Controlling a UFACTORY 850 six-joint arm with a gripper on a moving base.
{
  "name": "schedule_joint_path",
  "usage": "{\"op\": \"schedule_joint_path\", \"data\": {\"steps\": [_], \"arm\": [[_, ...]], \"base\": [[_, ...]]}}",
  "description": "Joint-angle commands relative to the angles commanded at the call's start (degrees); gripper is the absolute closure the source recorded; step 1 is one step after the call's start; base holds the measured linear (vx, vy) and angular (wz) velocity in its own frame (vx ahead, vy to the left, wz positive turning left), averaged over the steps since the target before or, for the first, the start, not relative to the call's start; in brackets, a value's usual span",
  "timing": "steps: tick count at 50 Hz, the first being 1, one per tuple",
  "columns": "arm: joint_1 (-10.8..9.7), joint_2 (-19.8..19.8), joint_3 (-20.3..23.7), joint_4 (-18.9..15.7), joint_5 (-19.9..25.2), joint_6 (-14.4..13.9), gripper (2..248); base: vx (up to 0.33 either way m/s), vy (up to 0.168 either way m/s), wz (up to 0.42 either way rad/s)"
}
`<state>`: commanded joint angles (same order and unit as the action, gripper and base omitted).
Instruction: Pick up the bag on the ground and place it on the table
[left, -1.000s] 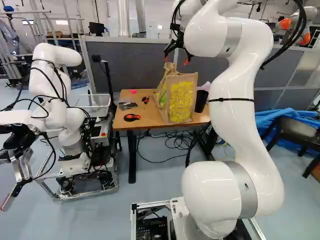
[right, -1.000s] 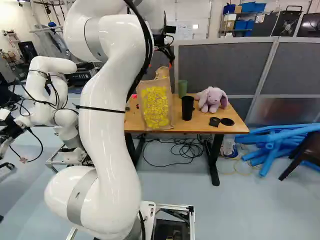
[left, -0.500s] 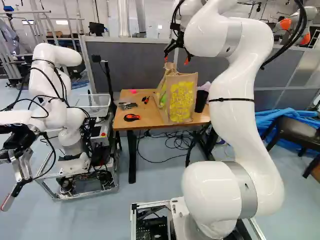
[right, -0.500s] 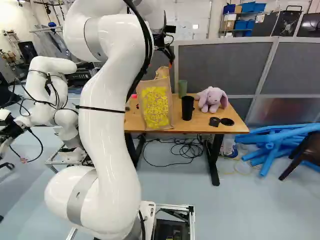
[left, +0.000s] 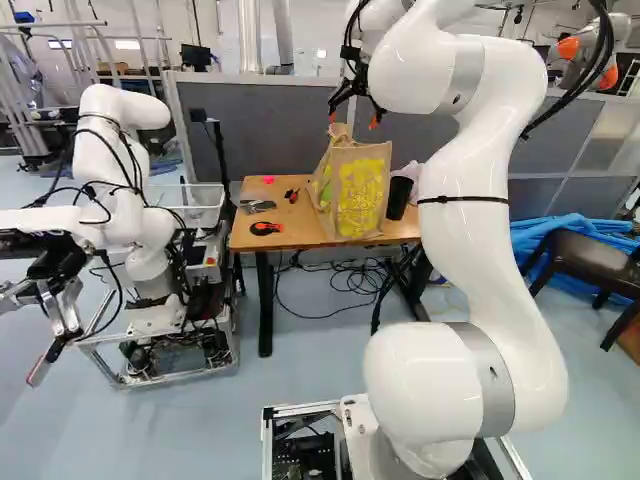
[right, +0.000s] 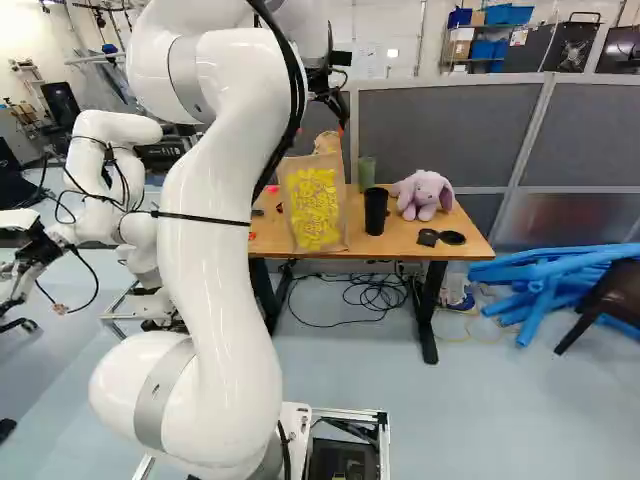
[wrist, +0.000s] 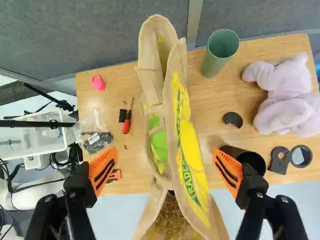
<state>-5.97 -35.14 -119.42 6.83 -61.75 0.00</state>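
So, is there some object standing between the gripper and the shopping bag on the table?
Nothing visible stands between the open gripper and the shopping bag below it; the bag already stands on the table.

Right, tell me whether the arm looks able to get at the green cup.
Probably yes: the gripper is open and nothing covers the green cup from above, though the bag and the black cup stand near, so it should swing clear of both.

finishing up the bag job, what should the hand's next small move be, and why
Probably a short lift straight up, clear of the bag: it stands on the table, and the hand is open, its orange pads wide apart with neither touching the bag.
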Motion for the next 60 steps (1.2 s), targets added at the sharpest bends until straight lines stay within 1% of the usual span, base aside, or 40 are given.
{"op": "schedule_joint_path", "data": {"steps": [60], "arm": [[0.0,0.0,0.0,0.0,0.0,0.0,3]], "base": [[-0.105,0.0,0.015]]}}
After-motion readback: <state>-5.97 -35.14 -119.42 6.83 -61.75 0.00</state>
